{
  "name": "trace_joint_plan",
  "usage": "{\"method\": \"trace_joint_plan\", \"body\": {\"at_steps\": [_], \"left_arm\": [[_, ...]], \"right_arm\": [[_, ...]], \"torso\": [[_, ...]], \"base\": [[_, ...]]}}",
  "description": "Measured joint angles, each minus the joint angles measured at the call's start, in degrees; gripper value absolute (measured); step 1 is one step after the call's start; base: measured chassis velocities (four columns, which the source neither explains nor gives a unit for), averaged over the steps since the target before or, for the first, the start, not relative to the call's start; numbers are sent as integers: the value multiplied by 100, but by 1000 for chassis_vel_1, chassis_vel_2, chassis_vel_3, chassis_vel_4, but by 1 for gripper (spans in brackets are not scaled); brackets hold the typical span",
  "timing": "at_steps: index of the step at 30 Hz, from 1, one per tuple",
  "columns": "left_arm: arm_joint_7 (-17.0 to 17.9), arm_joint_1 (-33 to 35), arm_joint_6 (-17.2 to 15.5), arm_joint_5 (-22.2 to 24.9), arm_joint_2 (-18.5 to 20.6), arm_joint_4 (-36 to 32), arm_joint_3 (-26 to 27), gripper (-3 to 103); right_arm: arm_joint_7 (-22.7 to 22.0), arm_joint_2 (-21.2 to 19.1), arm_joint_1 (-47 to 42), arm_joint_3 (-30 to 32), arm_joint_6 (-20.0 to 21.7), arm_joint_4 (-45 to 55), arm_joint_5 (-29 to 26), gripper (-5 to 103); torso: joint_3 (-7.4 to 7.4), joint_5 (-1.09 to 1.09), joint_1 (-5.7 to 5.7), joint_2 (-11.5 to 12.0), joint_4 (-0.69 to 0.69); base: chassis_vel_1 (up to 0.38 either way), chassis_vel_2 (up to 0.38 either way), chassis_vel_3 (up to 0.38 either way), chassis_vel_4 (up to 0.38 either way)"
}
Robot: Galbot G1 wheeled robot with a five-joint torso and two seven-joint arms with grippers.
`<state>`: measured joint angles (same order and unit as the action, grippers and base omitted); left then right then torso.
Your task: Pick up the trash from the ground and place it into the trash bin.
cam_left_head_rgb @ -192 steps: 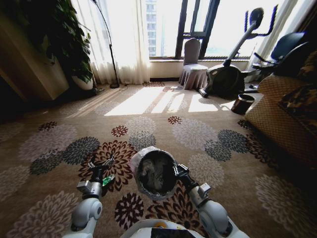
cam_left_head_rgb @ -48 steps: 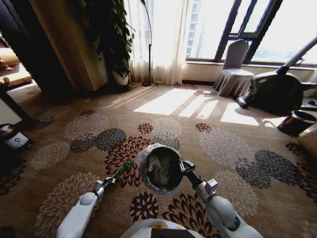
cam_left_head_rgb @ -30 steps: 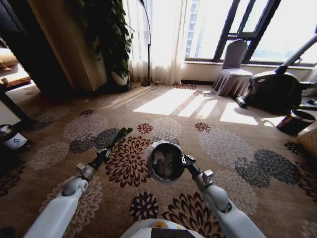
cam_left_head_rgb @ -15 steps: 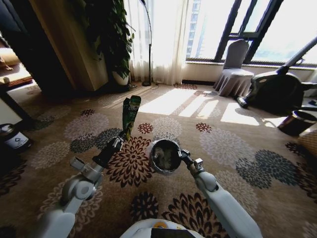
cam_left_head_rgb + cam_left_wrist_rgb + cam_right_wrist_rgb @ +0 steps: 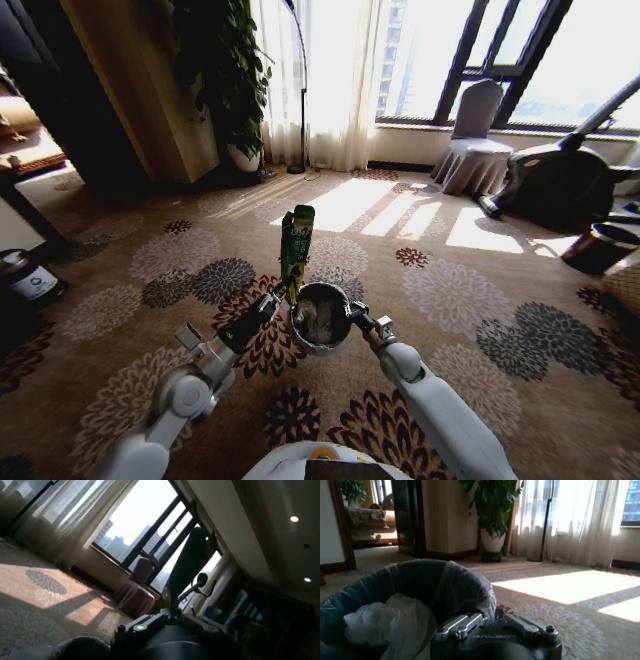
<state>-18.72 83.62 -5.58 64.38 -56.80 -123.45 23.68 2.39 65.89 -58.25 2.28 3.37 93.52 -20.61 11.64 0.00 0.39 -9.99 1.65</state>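
Note:
The trash bin, a small black bucket with a whitish liner, hangs in front of me with my right gripper shut on its right rim. In the right wrist view the trash bin holds a crumpled white plastic bag, and the right gripper clamps the rim. My left gripper is shut on the lower end of a long green piece of trash, which stands upright just above the bin's left edge. In the left wrist view the green piece rises from the left gripper.
Patterned carpet covers the floor. A dark cylinder with a white band stands at the far left. A potted plant and a floor lamp are at the back, with a covered chair, an exercise bike and a dark pot to the right.
My left arm has lifted the green piece off the carpet and swung it right, from beside the bin to upright over its left rim. The right arm pushed the bin slightly farther out.

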Motion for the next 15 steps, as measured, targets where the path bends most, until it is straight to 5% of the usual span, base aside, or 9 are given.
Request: {"method": "trace_joint_plan", "body": {"at_steps": [15], "left_arm": [[575, -188, 11, -1071, -1, 587, -773, 0]], "right_arm": [[-12, -209, -276, 79, 308, 529, 152, 4]], "torso": [[0, 1, 0, 0, 0]], "base": [[0, 0, 0, 0]]}}
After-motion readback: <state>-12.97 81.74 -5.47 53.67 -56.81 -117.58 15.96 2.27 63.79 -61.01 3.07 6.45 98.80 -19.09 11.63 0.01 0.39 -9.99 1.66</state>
